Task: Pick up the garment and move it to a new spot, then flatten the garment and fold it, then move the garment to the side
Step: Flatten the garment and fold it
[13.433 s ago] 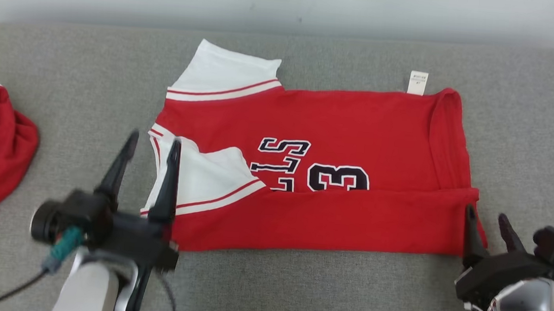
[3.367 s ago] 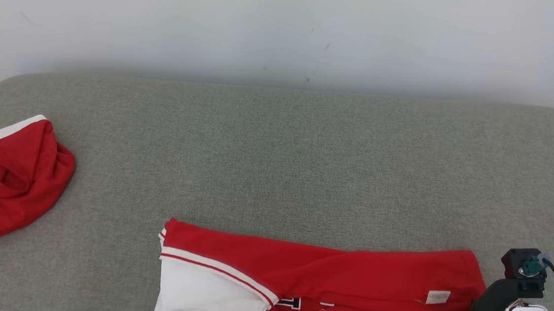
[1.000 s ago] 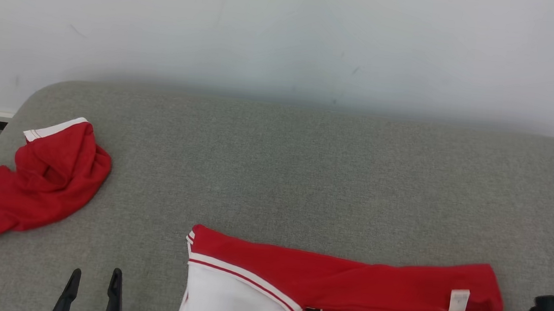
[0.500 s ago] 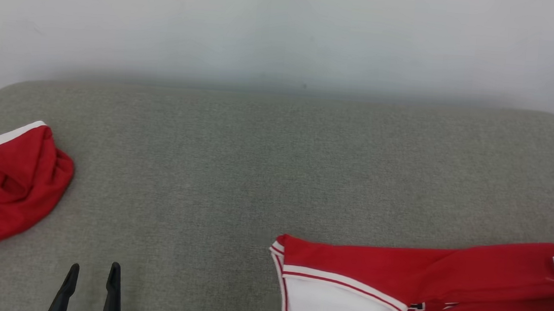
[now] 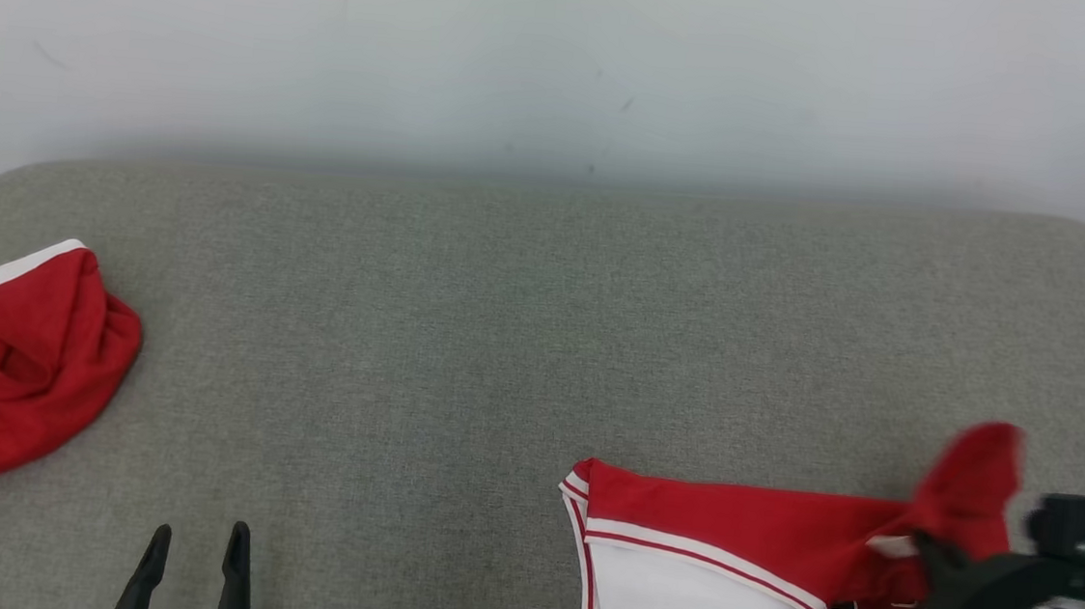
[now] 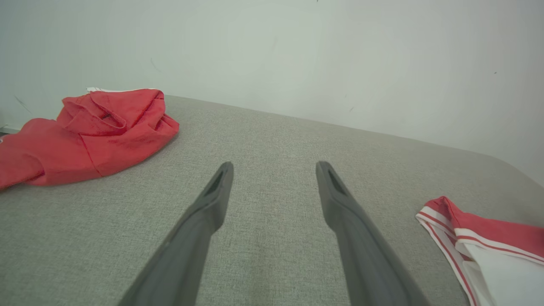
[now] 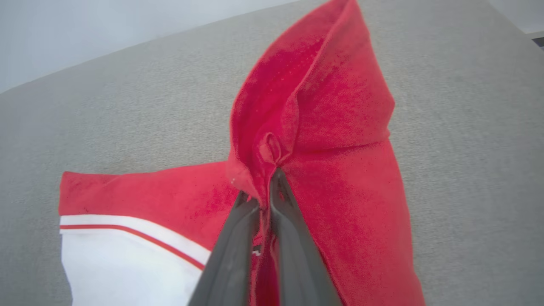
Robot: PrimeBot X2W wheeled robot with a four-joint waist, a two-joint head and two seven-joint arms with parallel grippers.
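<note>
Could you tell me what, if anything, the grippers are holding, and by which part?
The right gripper pinches the red jersey by a bunched fold at its raised end; the left gripper is open, holding nothing.

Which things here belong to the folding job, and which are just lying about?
Job: red-and-white jersey, its end pinched in the shut right gripper; open left gripper, holding nothing.
Lying about: crumpled red garment, at the left of the grey padded surface.

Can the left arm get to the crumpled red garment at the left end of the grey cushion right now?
Probably yes. The left end effector is open and empty. Just bare grey fabric cushion lies between it and the crumpled red cloth garment, so nothing blocks the way. Whether the arm stretches that far is unclear.
</note>
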